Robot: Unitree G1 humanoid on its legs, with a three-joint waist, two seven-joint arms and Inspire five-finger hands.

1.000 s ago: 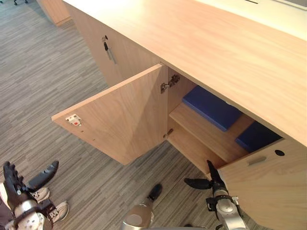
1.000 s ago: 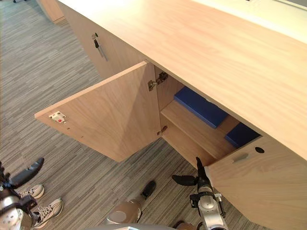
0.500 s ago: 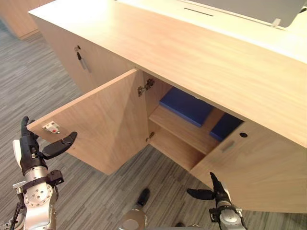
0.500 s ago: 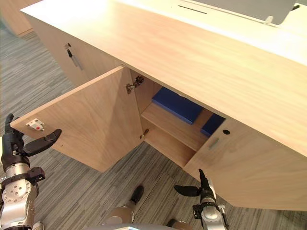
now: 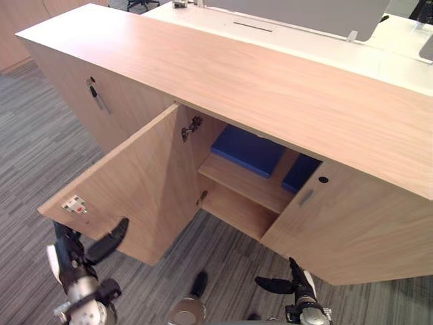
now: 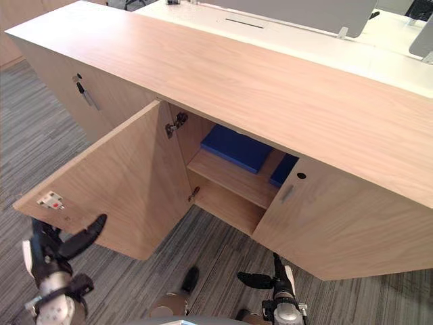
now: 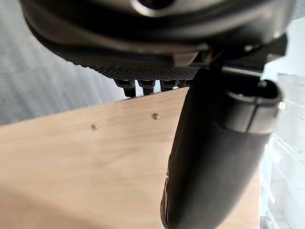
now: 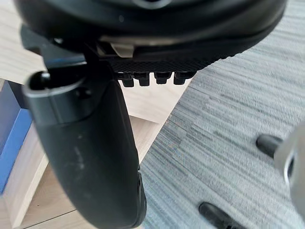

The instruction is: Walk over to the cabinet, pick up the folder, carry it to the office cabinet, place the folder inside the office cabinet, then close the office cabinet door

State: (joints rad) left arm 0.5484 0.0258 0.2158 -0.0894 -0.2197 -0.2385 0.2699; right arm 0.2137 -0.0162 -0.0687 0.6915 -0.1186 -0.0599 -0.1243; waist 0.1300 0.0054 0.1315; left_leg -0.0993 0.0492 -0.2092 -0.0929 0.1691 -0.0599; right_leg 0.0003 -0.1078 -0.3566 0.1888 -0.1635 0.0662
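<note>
Grey striped carpet (image 5: 40, 142) covers the floor. Along the far side runs a white desk top (image 5: 385, 57) (1 dark slot (image 5: 252, 26) cut in it), with a grey panel (image 5: 298, 10) standing upright on it. Another light wood unit (image 5: 17, 17) stands far left.

A: What's under you there?
B: Grey striped carpet (image 5: 40, 135), spreading across your left and along the near edge.
A: And along the far side?
B: You've got a white desk (image 5: 379, 57) running across the back, with a dark slot (image 5: 252, 26) in its top. A grey panel (image 5: 298, 12) stands on it. At your far left a wooden unit (image 5: 13, 17) stands on the carpet.
</note>
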